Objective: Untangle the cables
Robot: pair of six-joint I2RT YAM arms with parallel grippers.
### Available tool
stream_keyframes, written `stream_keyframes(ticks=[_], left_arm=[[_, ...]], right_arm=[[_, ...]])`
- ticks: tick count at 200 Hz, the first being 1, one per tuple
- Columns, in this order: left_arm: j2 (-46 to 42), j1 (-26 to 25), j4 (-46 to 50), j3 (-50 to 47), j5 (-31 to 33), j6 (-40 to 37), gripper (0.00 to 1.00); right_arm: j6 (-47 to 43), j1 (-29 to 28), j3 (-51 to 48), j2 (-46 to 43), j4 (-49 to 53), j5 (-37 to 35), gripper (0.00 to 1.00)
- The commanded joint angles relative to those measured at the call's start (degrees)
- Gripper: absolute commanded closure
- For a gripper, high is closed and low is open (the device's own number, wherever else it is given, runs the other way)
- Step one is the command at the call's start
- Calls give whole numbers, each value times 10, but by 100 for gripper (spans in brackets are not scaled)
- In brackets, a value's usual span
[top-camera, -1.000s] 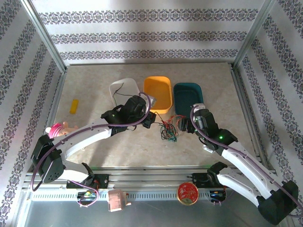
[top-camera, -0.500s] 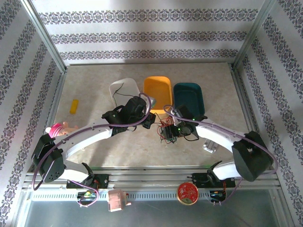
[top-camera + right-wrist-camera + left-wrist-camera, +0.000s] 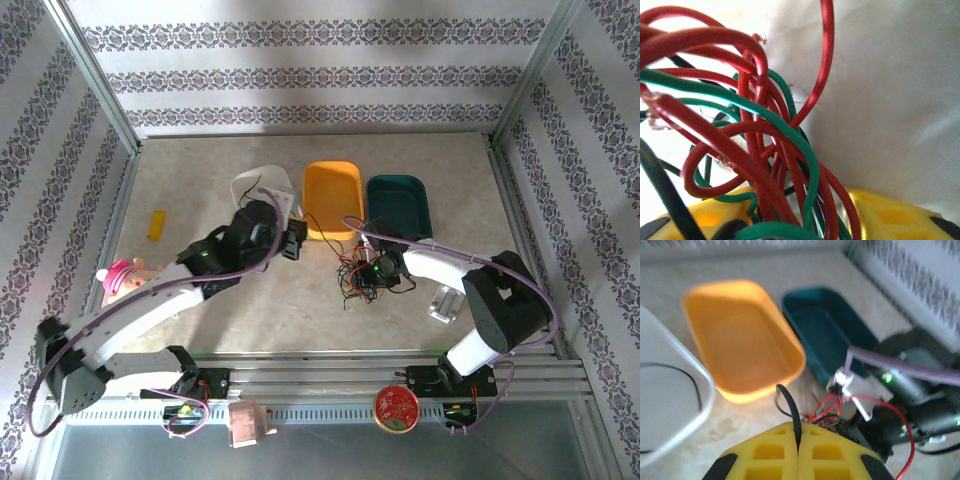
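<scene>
Left gripper [image 3: 798,437] has drawn back, shut on black cable [image 3: 789,402]. Right gripper [image 3: 373,272] straddles tangle [image 3: 352,282] by orange tray [image 3: 335,195]; can't tell if it's clamped. Wires look light, springy, slippery, so grab one loose end.

Three trays stand in a row across the middle of the bench [image 3: 200,300]: the left tray [image 3: 262,168], the middle tray [image 3: 335,195] close beside it, and the right tray [image 3: 398,205] just beyond that. A single cable [image 3: 250,195] lies in the left tray. The cable tangle [image 3: 352,280] lies on the bench just before the middle and right trays. The right gripper [image 3: 372,272] sits at the tangle's right side, part of the tangle inside its jaws. The left gripper [image 3: 292,238] is left of and behind the tangle, before the gap between the left and middle trays, one strand of the tangle pinched in it. A block [image 3: 156,224] lies well left of the trays. A bracket [image 3: 445,302] lies right of the tangle.
</scene>
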State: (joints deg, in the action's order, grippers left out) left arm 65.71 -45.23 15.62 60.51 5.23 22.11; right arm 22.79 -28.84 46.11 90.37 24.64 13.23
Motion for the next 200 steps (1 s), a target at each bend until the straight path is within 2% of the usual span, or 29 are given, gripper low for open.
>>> stream_keyframes(ticks=[1,38,73,89,105,127,150,174,191,200], left_arm=[[-50,8,-41,22,46,-17,100],[-82,10,-37,71,65,-61,100],[-60,21,-14,116,119,-83,100],[-40,44,-4,126,133,-76,100],[-16,92,0,126,107,-49,100],[26,169,-11,114,35,-11,100],[85,222,-36,96,-1,7,100],[152,246,-87,68,6,16,100],[205,248,-142,44,-10,8,100],[235,248,-133,53,-23,10,85]], right_arm=[[18,18,-24,13,17,-16,51],[22,28,-31,9,14,-4,51],[15,20,-30,-11,13,-3,49],[11,11,-26,-23,19,-10,49],[8,6,-24,-37,25,-17,47],[7,5,-23,-58,33,-23,47],[6,5,-22,-77,40,-25,46],[5,4,-19,-91,49,-22,46],[3,4,-16,-96,53,-17,45],[2,3,-14,-100,56,-16,45]])
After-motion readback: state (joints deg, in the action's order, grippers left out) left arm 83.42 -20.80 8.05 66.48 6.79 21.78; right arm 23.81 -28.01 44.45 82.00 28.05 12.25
